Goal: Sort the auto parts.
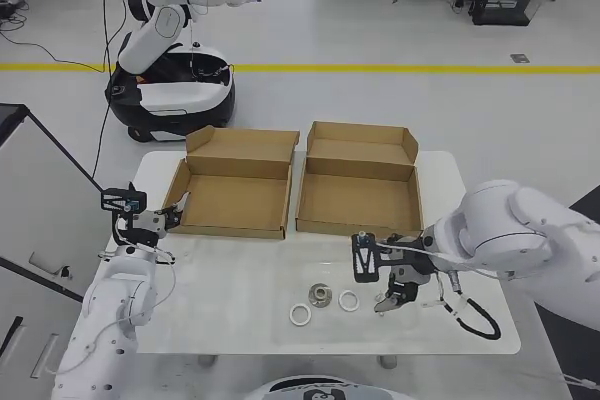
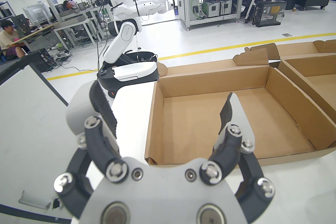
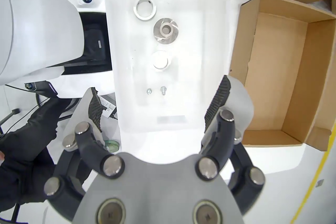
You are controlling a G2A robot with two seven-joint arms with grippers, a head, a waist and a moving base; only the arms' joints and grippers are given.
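- the right jaws hang well above the front part of the tabletop (image 1: 240, 290), spread wide, with nothing between them.
- two small bolts (image 3: 148, 91) lie side by side in a translucent white tray on the tabletop; in the right wrist view they sit in the open gap of the right jaws, touching neither finger.
- past the bolts, toward the robot's left, three more parts lie in a loose row, each apart from the next: a white ring (image 3: 160, 60), then a grey metal hub disc (image 3: 166, 30), then a silver ring (image 3: 145, 8).
- two open cardboard boxes stand side by side on the far half of the tabletop, lids folded back: the left box (image 2: 210, 78) and the right box (image 1: 360, 205).
- the auto parts all lie in the tray in front of the right box.
- the left jaws sit at the near left corner of the left box, opened wide and gripping nothing, pointing across the box.
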